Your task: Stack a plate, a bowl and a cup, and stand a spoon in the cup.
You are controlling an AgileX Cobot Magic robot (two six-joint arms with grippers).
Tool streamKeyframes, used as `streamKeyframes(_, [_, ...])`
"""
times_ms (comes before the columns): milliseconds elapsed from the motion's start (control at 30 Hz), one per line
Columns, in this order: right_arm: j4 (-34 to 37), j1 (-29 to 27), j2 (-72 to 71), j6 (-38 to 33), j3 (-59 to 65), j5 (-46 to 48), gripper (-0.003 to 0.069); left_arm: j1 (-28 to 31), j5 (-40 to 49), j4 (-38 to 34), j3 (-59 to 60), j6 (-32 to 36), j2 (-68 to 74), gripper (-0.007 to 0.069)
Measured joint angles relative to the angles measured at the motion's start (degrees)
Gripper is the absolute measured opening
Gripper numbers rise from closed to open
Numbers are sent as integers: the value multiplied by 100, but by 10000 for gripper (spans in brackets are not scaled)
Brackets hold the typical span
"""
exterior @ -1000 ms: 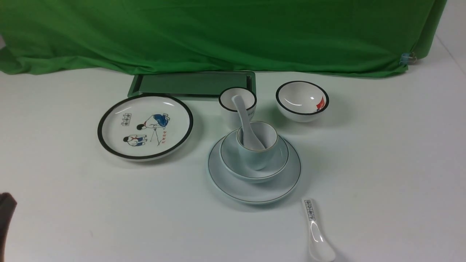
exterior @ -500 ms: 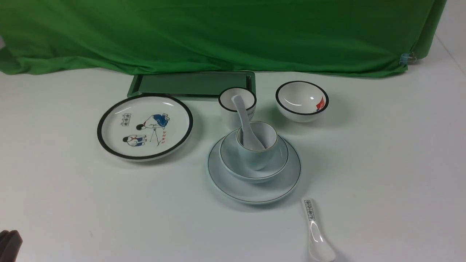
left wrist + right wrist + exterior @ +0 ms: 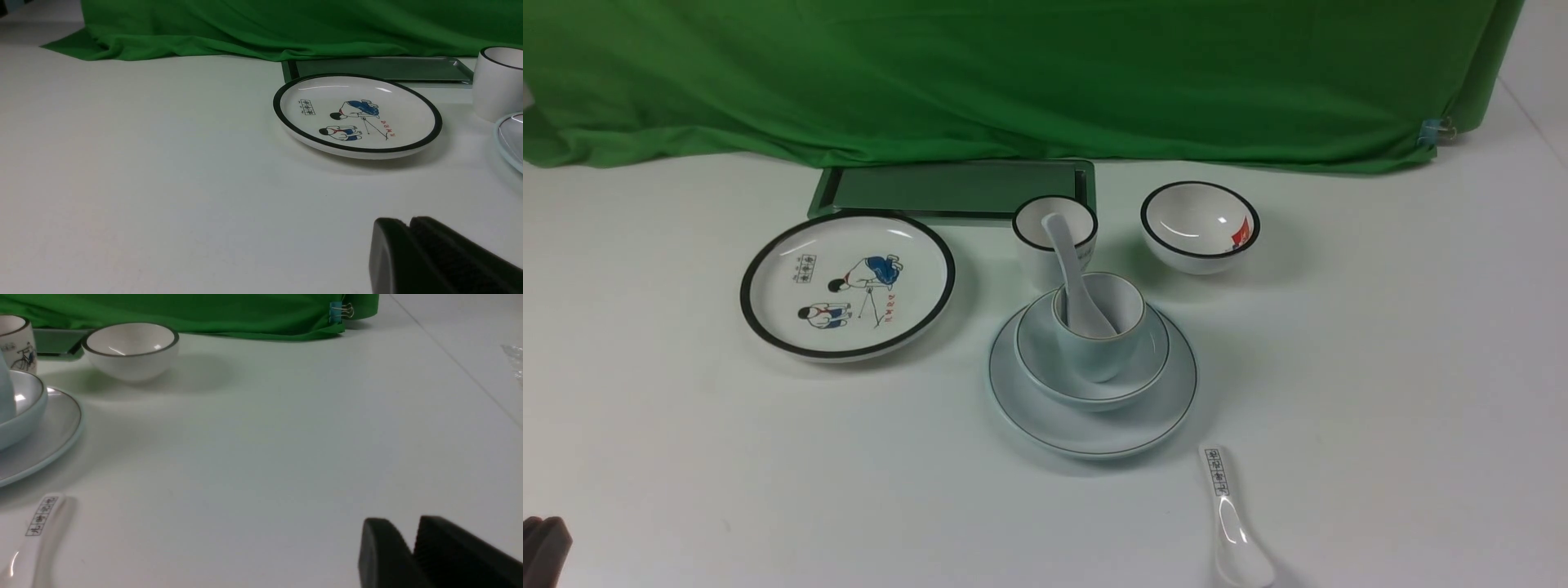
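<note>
The plain plate (image 3: 1045, 416) lies mid-table with the plain bowl (image 3: 1045, 359) on it and the light-blue cup (image 3: 1094, 359) in the bowl. The plain white spoon (image 3: 1072, 269) stands in the cup, its handle leaning back and left. My left gripper (image 3: 408, 222) is shut and empty, low at the near left corner (image 3: 543, 551), far from the stack. My right gripper (image 3: 410, 524) does not show in the front view. It hovers over bare table right of the plate (image 3: 49, 433), its fingers slightly apart with nothing between them.
A black-rimmed cartoon plate (image 3: 847, 283) lies left of the stack. A black-rimmed cup (image 3: 1033, 253) stands just behind the stack, with a black-rimmed bowl (image 3: 1201, 227) at back right. A printed spoon (image 3: 1232, 523) lies near the front. A green tray (image 3: 956, 189) meets the green cloth (image 3: 1013, 73).
In the front view my left gripper has sunk lower toward the near left corner, then held still. The stack and the spoon have not moved.
</note>
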Motion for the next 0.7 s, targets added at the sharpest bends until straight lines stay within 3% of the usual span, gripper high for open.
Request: streamKeyframes(700, [0, 0, 0, -6, 0, 0, 234, 0, 0, 0, 0, 0, 0, -6])
